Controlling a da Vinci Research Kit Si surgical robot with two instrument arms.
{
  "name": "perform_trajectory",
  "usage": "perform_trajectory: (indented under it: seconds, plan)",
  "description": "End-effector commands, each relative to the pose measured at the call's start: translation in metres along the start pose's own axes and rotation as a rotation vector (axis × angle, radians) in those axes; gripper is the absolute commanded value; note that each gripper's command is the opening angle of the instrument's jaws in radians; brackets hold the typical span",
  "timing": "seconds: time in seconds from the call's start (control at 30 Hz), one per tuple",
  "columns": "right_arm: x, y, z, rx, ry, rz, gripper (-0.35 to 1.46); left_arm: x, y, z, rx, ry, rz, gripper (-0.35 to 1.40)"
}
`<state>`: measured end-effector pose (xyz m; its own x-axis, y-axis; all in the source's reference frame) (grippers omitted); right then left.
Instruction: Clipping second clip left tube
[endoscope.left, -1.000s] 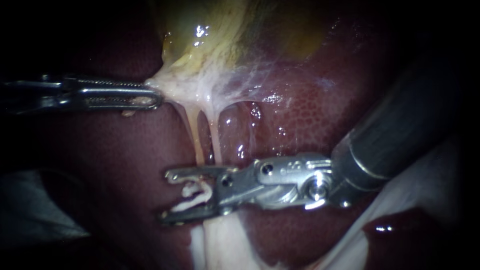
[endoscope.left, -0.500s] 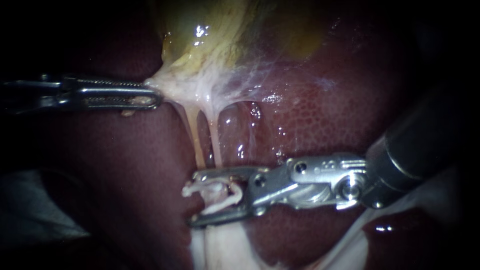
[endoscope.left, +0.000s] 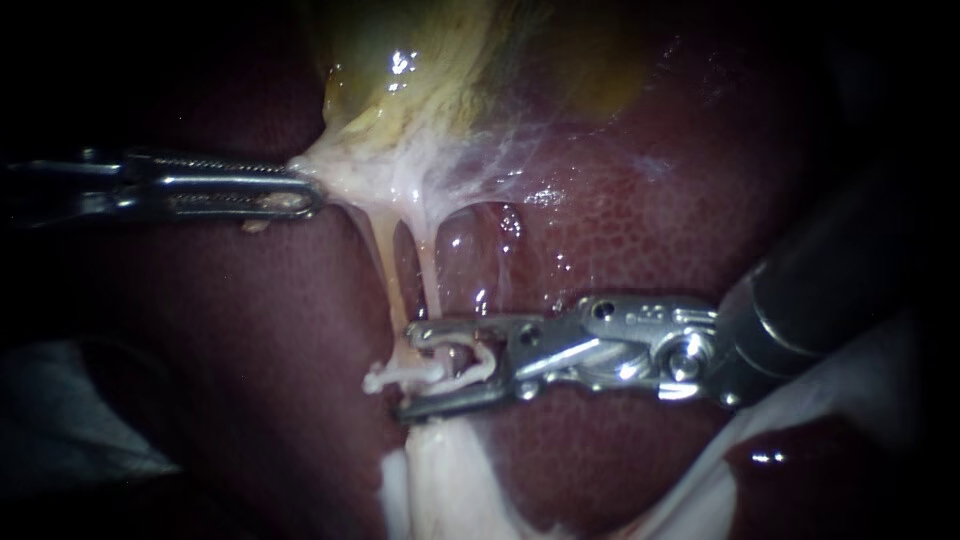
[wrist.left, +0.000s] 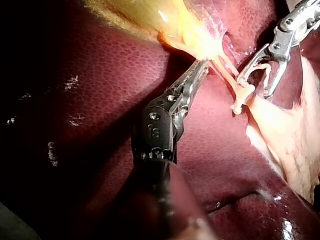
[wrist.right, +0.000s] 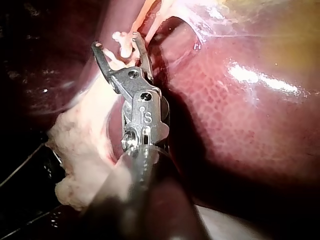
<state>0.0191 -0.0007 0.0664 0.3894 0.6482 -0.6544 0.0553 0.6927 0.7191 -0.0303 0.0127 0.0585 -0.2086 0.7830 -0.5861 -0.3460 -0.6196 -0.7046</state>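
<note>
Two pale, stringy tubes run down from the yellow-green gallbladder (endoscope.left: 450, 70) in the endoscope view. The slim silver left instrument (endoscope.left: 290, 192) has its long toothed jaws clamped on the whitish tissue at the gallbladder's neck. My guess is that's purely to keep the tubes stretched off the dark red, mottled liver (endoscope.left: 620, 230) so there's room to work. The silver right instrument on its dark shaft (endoscope.left: 408, 370) has its jaws apart, straddling the low end of the left tube (endoscope.left: 393, 275). The small white clip (endoscope.left: 395, 377) sits in the gap, poking out just past the jaw tips. The right tube (endoscope.left: 428, 270) passes close behind the upper jaw, so that's the thing to watch.

Left wrist view: the left instrument (wrist.left: 197, 72) grips right where the left tube (wrist.left: 225, 70) starts, and the clip (wrist.left: 240, 96) sits ahead of it and off to one side, at the other instrument's tips (wrist.left: 253, 87).

Right wrist view: the jaws (wrist.right: 116, 42) form an open V. The clip (wrist.right: 125, 47) is between the tips, against one jaw and clear of the other, so I'd say it's not squeezed home yet.
</note>
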Motion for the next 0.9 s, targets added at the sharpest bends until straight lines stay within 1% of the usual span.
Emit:
perform_trajectory:
  seconds: [0.03,0.17,0.27,0.37,0.53,0.63,0.9]
  plan:
    - [-0.0002,0.0003,0.0,0.0,-0.001,0.003,0.49,0.0,0.0,0.0,0.0,0.0,0.0,-0.35]
    - [-0.0008,0.0016,0.0002,0.006,-0.003,0.019,0.49,0.0,0.0,0.0,0.0,0.0,0.0,-0.35]
    - [-0.0011,0.0019,0.0005,0.016,-0.005,0.03,0.49,0.0,0.0,0.0,0.0,0.0,0.0,-0.35]
    - [-0.0012,0.002,0.0009,0.02,-0.007,0.034,0.49,0.0,0.0,0.0,0.001,0.0,0.0,-0.35]
    - [-0.0014,0.0021,0.0016,0.048,-0.008,0.039,0.49,0.0,0.0,0.0,0.001,0.0,0.0,-0.35]
    - [-0.0013,0.002,0.0019,0.078,0.014,0.057,0.49,0.0,0.0,0.0,0.001,0.0,0.0,-0.35]
    - [-0.0008,0.002,0.0038,0.126,0.042,0.08,0.49,0.0,0.0,0.0,0.001,0.0,0.0,-0.35]
